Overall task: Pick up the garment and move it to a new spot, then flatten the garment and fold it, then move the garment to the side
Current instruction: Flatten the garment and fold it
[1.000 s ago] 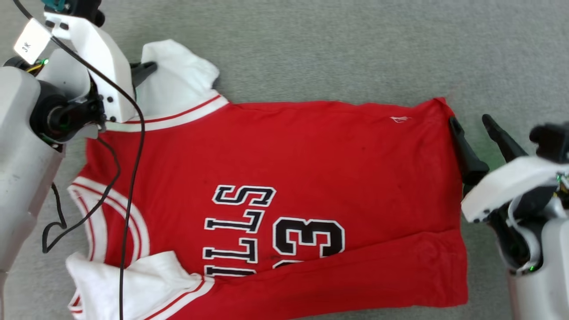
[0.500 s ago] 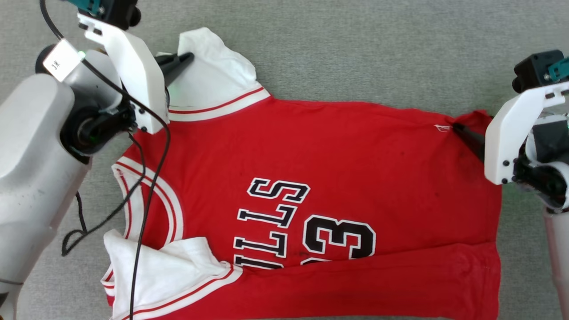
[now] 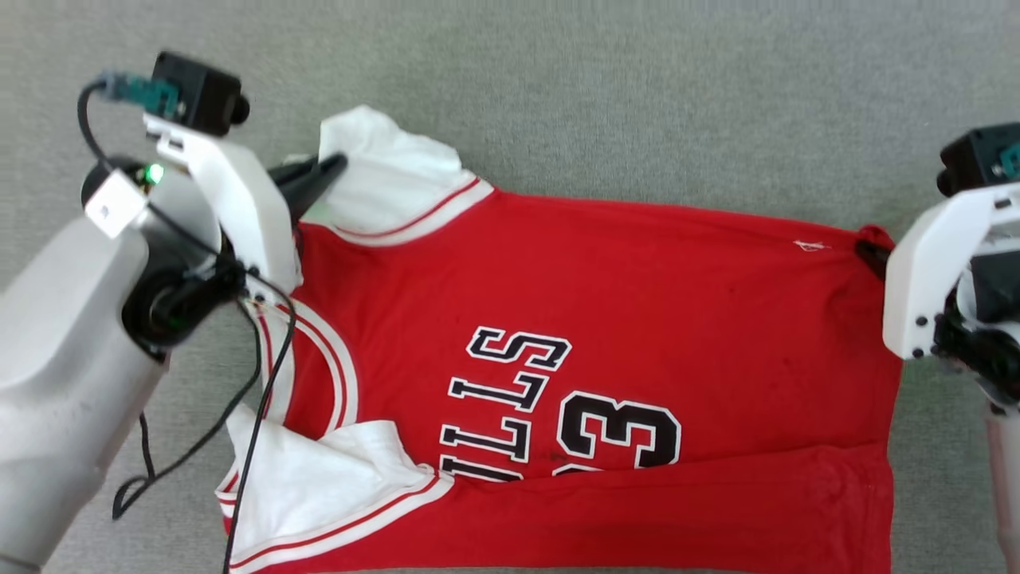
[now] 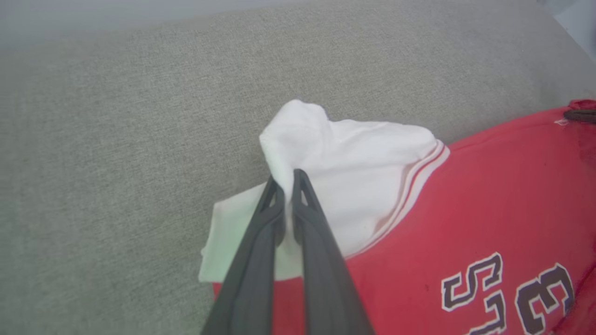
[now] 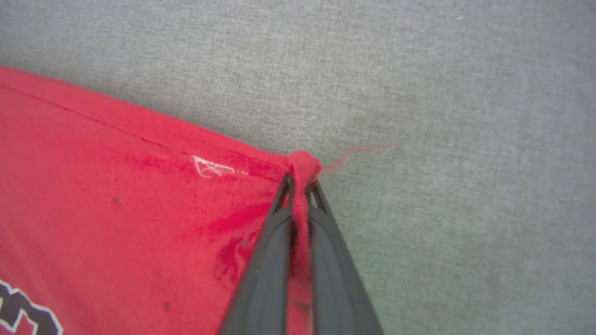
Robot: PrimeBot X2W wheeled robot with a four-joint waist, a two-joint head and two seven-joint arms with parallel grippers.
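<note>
While one garment [image 3: 637,319] lies spread, left pincer [image 4: 288,179] clamps white sleeve [image 4: 354,177], right pincer [image 5: 300,182] clamps red corner [image 5: 305,163].

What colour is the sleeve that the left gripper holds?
White; the sleeve shows best in the left wrist view.

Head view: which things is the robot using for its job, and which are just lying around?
For the job: red soft jersey shirt with white sleeves; left gripper, shut on its white sleeve; right gripper, shut on its red corner.
Just there: grey woven surface; dangling black cable; small white tag.
</note>
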